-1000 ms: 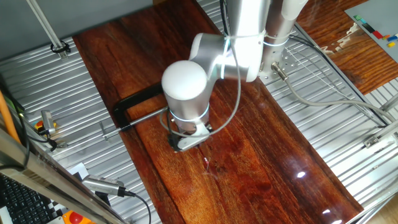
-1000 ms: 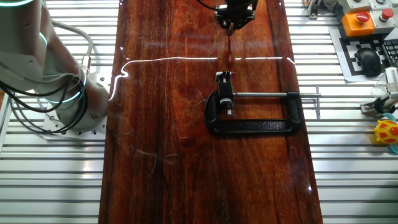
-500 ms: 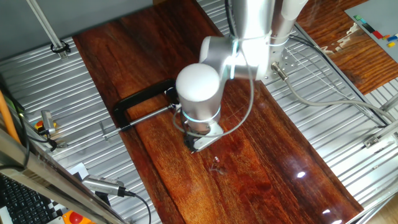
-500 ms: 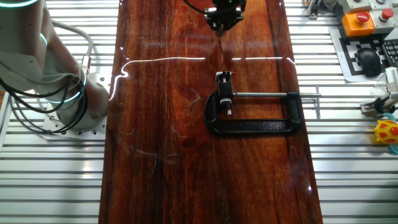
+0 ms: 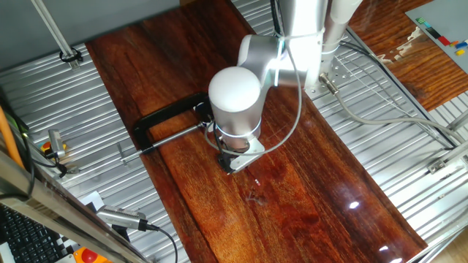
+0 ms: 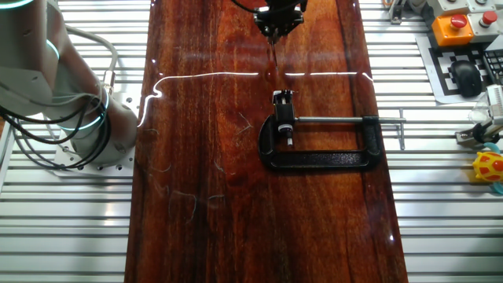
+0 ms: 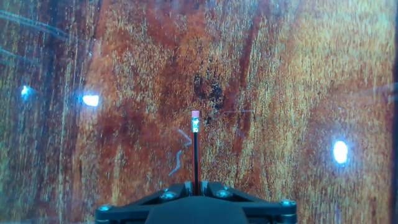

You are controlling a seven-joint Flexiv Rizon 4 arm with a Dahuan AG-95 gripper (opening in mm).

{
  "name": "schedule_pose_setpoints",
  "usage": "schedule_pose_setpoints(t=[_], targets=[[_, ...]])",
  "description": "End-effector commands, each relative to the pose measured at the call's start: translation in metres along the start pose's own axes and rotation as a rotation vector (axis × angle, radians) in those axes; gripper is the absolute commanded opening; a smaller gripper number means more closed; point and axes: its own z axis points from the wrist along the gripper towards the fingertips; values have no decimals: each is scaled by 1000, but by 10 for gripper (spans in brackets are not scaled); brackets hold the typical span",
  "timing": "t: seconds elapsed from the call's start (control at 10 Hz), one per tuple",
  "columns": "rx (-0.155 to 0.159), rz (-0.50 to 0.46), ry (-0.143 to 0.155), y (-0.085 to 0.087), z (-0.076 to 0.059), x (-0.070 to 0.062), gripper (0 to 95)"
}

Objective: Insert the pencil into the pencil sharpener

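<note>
My gripper (image 7: 196,186) is shut on a thin dark pencil (image 7: 195,155), whose pink eraser end points away from the hand, down toward the wooden board. In the other fixed view the gripper (image 6: 275,22) hangs at the board's far end and the pencil (image 6: 273,49) points down below it, apart from the clamp. The pencil sharpener (image 6: 281,97), a tiny white block, sits at the jaw end of the black clamp (image 6: 322,159). In one fixed view the arm's wrist hides most of the gripper (image 5: 238,162), and only the pencil's eraser tip shows.
The black C-shaped clamp with its steel rod (image 5: 157,120) lies on the dark wooden board (image 5: 307,190), just left of the arm. Ribbed metal table (image 6: 448,212) surrounds the board. The robot base (image 6: 71,118) and cables stand at the left.
The arm has moved with the pencil away from the clamp, sideways along the board's far end. The pencil stays gripped. The clamp and sharpener have not moved.
</note>
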Motion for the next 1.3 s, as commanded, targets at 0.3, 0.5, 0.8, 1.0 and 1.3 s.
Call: schedule_pose_setpoints(t=[0.3, 0.5, 0.8, 1.0, 1.3], targets=[[22, 58, 15, 1, 0, 0, 0], [21, 32, 20, 1, 0, 0, 0], [16, -57, 23, 1, -2, 1, 0], [16, -96, 25, 3, -6, 8, 0], [16, -120, 35, 4, -8, 13, 0]])
